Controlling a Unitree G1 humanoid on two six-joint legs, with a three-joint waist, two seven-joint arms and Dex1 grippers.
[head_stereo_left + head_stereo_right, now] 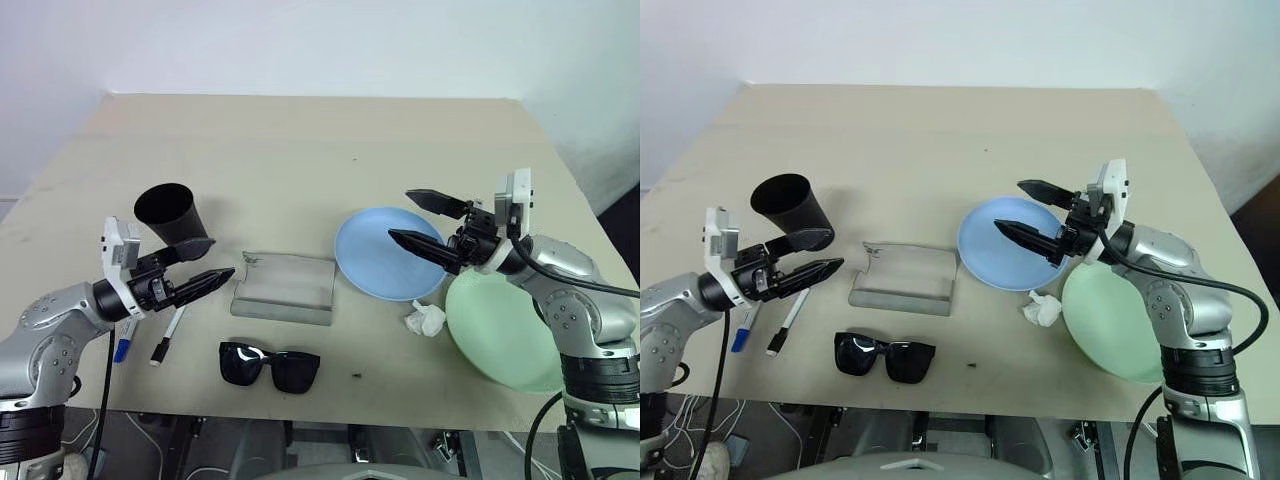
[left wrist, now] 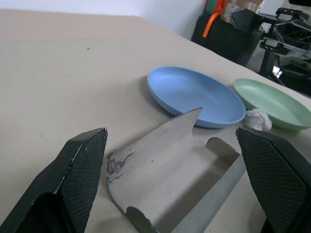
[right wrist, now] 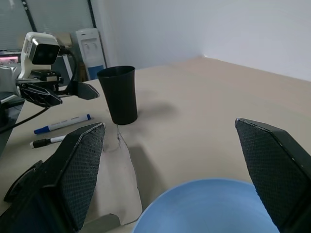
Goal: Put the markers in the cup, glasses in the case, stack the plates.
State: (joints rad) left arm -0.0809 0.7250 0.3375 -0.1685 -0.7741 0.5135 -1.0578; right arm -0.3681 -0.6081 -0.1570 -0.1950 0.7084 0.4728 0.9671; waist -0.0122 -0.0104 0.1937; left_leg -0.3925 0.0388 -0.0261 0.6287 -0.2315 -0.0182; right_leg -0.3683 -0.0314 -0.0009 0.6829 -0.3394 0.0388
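A: Are either of the grippers carrying anything?

B: No. The left gripper (image 1: 205, 262) hangs with fingers spread and empty near the cup (image 1: 172, 216), just above the markers (image 1: 146, 336) lying side by side at the near left. The right gripper (image 1: 425, 224) is spread and empty too, over the blue plate (image 1: 372, 262).

A: Why there, do you think?

B: Likely each arm is taking its own side: pens and cup on the left, plates on the right. The mint plate (image 1: 505, 335) sits right of the blue one, its near rim a little short of the table (image 1: 300, 140) edge.

A: And the glasses?

B: The glasses (image 1: 269, 366) lie folded close to the near edge, just in front of the open case (image 1: 284, 287). A crumpled tissue (image 1: 427, 320) sits between the plates. The far half of the table is free for swinging through.
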